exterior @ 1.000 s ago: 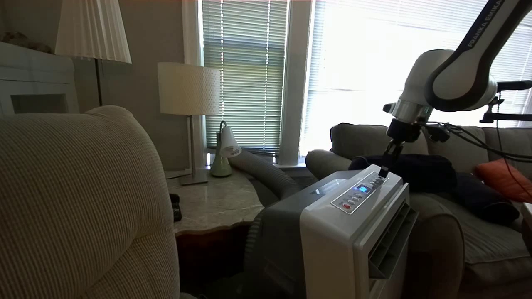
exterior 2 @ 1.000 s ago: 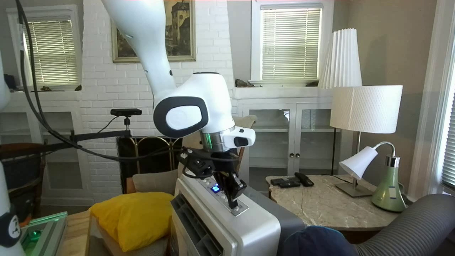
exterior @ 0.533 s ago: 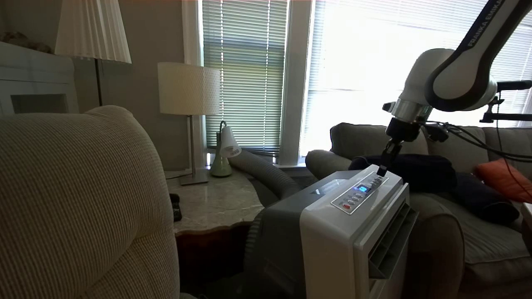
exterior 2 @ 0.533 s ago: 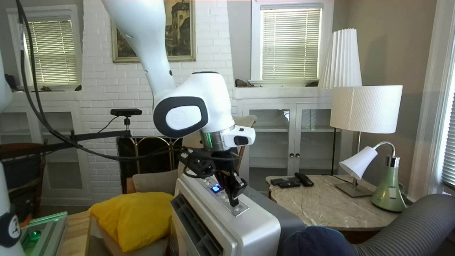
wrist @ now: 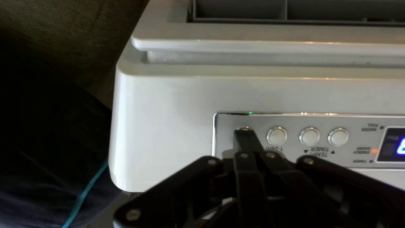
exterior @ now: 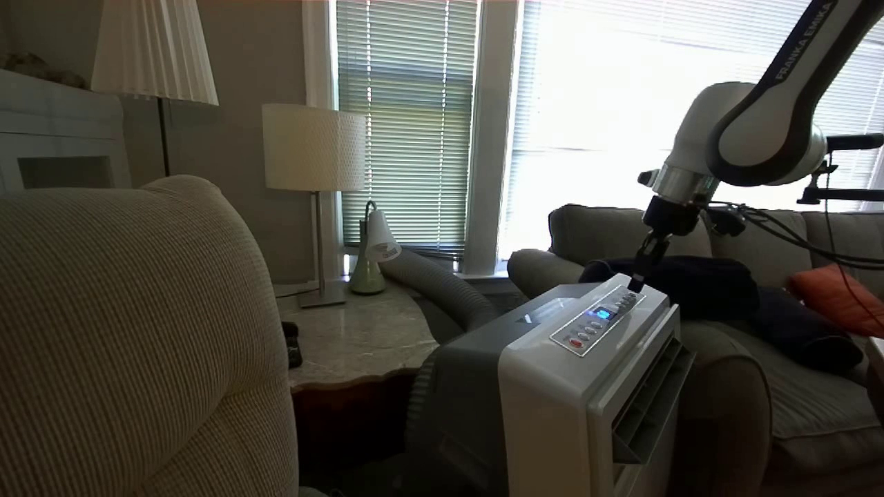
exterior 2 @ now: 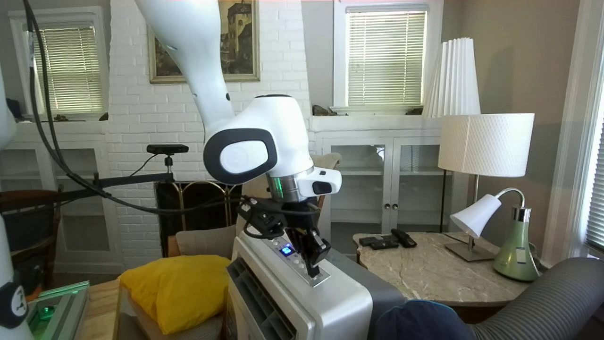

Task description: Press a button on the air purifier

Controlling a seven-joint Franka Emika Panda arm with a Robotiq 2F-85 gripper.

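Note:
The air purifier (exterior: 545, 400) is a tall white box with a slatted side grille; it also shows in an exterior view (exterior 2: 342, 302) and the wrist view (wrist: 164, 104). Its slanted top has a silver control panel (wrist: 227, 126) with round buttons (wrist: 277, 136) and a lit blue display (exterior 2: 286, 250). My gripper (wrist: 246, 136) is shut and empty, pointing down at the panel's end. Its fingertips cover most of the end button (wrist: 245, 128); only its far rim shows. In both exterior views the gripper (exterior: 635, 286) (exterior 2: 313, 271) is at the panel; I cannot tell whether it touches.
A grey hose (exterior 2: 547, 302) runs behind the purifier. A marble-topped table (exterior 2: 415, 276) holds a white-shaded lamp (exterior 2: 486, 144) and a green lamp (exterior 2: 516, 257). A sofa (exterior: 725, 386), a yellow pillow (exterior 2: 181, 288) and a beige armchair (exterior: 138, 331) stand around.
The gripper tip shifted a little over the panel's end. The purifier and its lit display look the same.

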